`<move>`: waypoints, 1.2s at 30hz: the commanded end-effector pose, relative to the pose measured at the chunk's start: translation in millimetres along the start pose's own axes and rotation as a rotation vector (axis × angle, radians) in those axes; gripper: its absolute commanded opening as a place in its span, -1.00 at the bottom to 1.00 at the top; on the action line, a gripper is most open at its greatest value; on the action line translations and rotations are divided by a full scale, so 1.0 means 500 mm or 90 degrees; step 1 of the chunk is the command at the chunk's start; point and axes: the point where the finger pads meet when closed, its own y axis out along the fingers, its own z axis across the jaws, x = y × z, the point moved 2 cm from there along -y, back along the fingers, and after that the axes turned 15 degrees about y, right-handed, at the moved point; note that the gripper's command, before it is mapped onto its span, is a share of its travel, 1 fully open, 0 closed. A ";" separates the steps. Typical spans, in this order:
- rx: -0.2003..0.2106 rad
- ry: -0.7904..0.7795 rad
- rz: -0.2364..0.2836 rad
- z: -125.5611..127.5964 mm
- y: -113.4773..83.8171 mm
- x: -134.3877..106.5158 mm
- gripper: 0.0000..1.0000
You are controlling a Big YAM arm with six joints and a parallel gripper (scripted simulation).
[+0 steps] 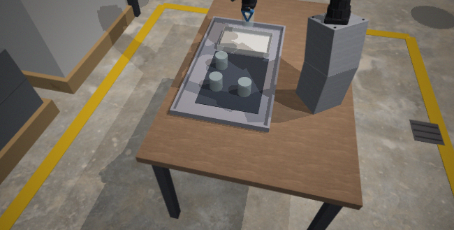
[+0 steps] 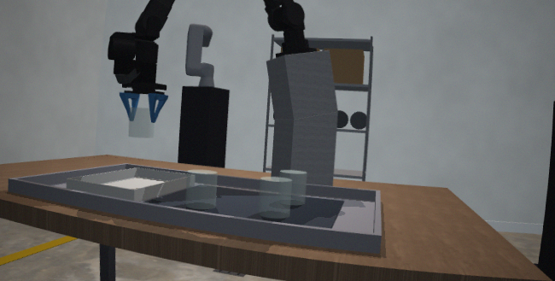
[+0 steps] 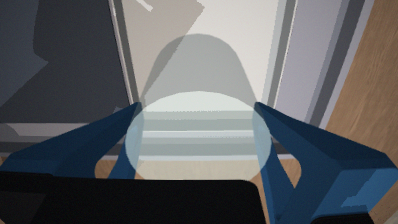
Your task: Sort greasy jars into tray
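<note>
My gripper (image 1: 247, 19) (image 2: 143, 120) (image 3: 198, 111) is shut on a clear jar (image 1: 247, 23) (image 2: 141, 131) (image 3: 198, 145). It holds the jar upright, mouth down, high in the air by the far end of the white tray (image 1: 256, 45) (image 2: 137, 182) (image 3: 260, 30). No jar shows in the tray. Three more jars stand upright on the dark mat (image 1: 227, 103) (image 2: 318, 213) (image 3: 75, 90): one near the tray (image 1: 221, 60) (image 2: 201, 190), one at the outer side (image 1: 216, 81) (image 2: 275, 199), one on the pedestal side (image 1: 244, 87) (image 2: 293, 188). Grease cannot be seen.
The mat and the tray lie side by side on a steel top with a raised rim (image 1: 220, 120) (image 2: 333, 240). It sits on a wooden table (image 1: 244, 156) (image 2: 427, 225). The grey pedestal (image 1: 332, 61) (image 2: 312, 118) of the arm stands beside the steel top.
</note>
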 end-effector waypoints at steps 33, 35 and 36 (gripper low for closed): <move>0.001 -0.005 -0.004 -0.014 0.176 0.017 -1.00; 0.001 -0.005 -0.004 -0.014 0.187 0.017 -1.00; 0.001 -0.005 -0.004 -0.014 0.192 0.017 -1.00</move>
